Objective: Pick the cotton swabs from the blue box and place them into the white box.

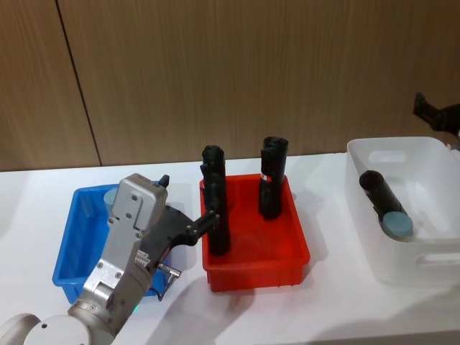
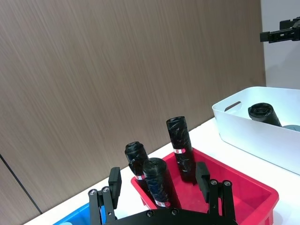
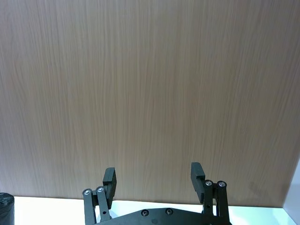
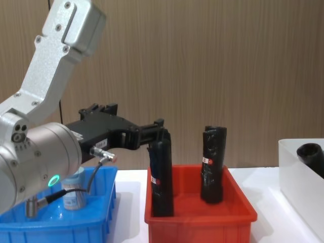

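Wood-grain panel wall behind; a white, smooth tabletop (image 1: 338, 302) carries three bins in a row.

Far left: the bright blue plastic open-top bin (image 1: 68, 248), thick rim, sloped walls. One small clear cylindrical jar of cotton swabs with a pale blue lid (image 4: 74, 192) stands upright inside it, near the back; the chest view shows it just behind the arm's cable. It has not been picked up.

Above the blue bin's right side, the left gripper (image 4: 161, 127) hangs level, pointing right toward the red bin. Fingers spread wide in the wrist view, nothing between them. Judgement: it sits too high and too far right for the jar, so it must drop and draw back.

Centre: the glossy red plastic bin (image 1: 255, 269) holds tall black crinkled rolls with red-and-white labels (image 1: 272, 176), standing on end, leaning a little.

Right: the taller translucent white plastic bin (image 1: 374, 154), smooth walls. Inside lie one black roll on its side and a pale blue lidded jar (image 1: 397, 224) at its lower end.

Far right, high above the white bin: the right gripper (image 3: 153, 179), parked, fingers apart, empty.
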Controlling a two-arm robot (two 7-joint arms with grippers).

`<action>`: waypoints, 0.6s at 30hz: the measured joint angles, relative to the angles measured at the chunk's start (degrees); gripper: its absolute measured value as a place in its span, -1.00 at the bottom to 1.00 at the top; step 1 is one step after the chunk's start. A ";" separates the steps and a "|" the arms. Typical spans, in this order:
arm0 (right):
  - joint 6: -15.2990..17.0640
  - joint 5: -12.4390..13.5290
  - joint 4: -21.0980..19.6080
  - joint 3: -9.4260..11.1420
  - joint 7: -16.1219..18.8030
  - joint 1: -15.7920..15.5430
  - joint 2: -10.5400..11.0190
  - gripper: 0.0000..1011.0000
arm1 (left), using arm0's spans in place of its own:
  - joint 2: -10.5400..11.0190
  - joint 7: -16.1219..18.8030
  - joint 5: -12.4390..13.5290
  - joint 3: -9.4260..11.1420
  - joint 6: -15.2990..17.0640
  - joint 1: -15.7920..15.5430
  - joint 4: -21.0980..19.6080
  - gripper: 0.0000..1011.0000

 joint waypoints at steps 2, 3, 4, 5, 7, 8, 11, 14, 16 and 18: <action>-0.07 0.00 0.02 0.06 0.03 -0.02 0.02 0.98 | 0.00 0.00 0.00 0.00 0.00 0.00 0.00 0.98; -0.11 0.00 0.03 0.08 0.05 -0.04 0.02 0.98 | 0.00 0.00 0.00 0.00 0.00 0.00 0.00 0.98; -0.13 0.00 0.03 0.09 0.07 -0.05 0.03 0.98 | 0.00 0.00 0.00 0.00 0.00 0.00 0.00 0.98; -0.14 0.00 0.03 0.09 0.08 -0.05 0.03 0.98 | 0.00 0.00 0.00 0.00 0.00 0.00 0.00 0.98; -0.17 0.00 0.04 0.11 0.11 -0.06 0.04 0.98 | 0.00 0.00 0.00 0.00 0.00 0.00 0.00 0.98; -0.19 0.00 0.05 0.13 0.14 -0.07 0.05 0.98 | 0.00 0.00 0.00 0.00 0.00 0.00 0.00 0.98; -0.22 0.01 0.07 0.14 0.18 -0.08 0.06 0.98 | 0.00 0.00 0.00 0.00 0.00 0.00 0.00 0.98; -0.25 0.03 0.09 0.17 0.21 -0.09 0.08 0.98 | 0.00 0.00 0.00 0.00 0.00 0.00 0.00 0.98; -0.26 0.04 0.10 0.17 0.22 -0.10 0.08 0.98 | 0.00 0.00 0.00 0.00 0.00 0.00 0.00 0.98; -0.27 0.06 0.11 0.19 0.24 -0.11 0.09 0.98 | 0.00 0.00 0.00 0.00 0.00 0.00 0.00 0.98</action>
